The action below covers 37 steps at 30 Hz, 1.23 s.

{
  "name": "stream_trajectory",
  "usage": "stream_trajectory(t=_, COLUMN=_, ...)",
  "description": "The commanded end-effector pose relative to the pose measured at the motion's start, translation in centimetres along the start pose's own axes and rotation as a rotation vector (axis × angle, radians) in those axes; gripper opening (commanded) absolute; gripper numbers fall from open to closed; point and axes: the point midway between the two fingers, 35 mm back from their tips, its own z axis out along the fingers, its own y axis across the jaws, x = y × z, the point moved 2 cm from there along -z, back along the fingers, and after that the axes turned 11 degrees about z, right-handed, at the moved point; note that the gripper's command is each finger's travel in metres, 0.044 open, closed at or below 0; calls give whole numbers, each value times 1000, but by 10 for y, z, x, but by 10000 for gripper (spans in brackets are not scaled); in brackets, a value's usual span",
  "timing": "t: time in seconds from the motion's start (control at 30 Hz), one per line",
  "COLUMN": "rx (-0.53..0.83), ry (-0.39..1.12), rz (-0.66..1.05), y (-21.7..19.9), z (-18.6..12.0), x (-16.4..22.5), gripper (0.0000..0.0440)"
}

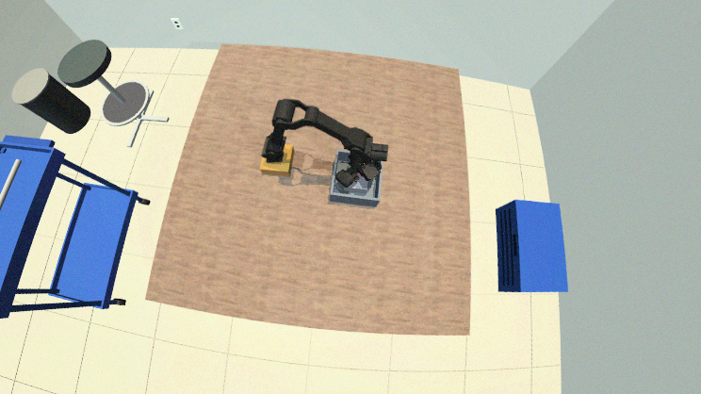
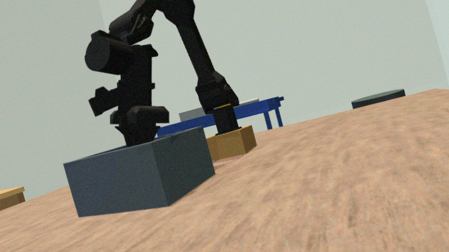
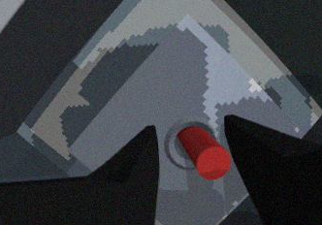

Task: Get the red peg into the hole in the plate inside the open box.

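The red peg (image 3: 213, 162) stands with its lower end at the round hole in the grey plate (image 3: 176, 87) inside the open blue-grey box (image 1: 354, 201) (image 2: 116, 182). Its lower end appears to be in the hole; how deep it sits cannot be told. My gripper (image 3: 190, 129) (image 1: 356, 175) is open and reaches down into the box, with its fingers on either side of the peg. A gap shows left of the peg in the wrist view; the right finger is close to the peg's top. In the exterior view the box walls hide the peg and fingertips.
The box walls surround the fingers on all sides. The arm's yellow base block (image 1: 276, 165) (image 2: 232, 143) stands beside the box on the wood-patterned surface (image 1: 310, 254). A blue cart (image 1: 95, 244), a stool (image 1: 85, 63) and a blue cabinet (image 1: 540, 247) stand farther off.
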Motion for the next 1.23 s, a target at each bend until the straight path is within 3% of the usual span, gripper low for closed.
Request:
stream_trajectory(t=0.0, rx=-15, ry=15, rz=-12, y=5, z=2, x=-8, gripper=242)
stream_trajectory(t=0.27, rx=-83, ry=39, rz=-22, y=29, z=-10, x=-32, gripper=440)
stream_trajectory(t=0.73, rx=-240, ry=56, rz=-60, y=80, z=-42, x=-61, gripper=440)
stream_trajectory(t=1.2, rx=-243, ry=55, rz=-61, y=81, z=-42, x=-61, gripper=440)
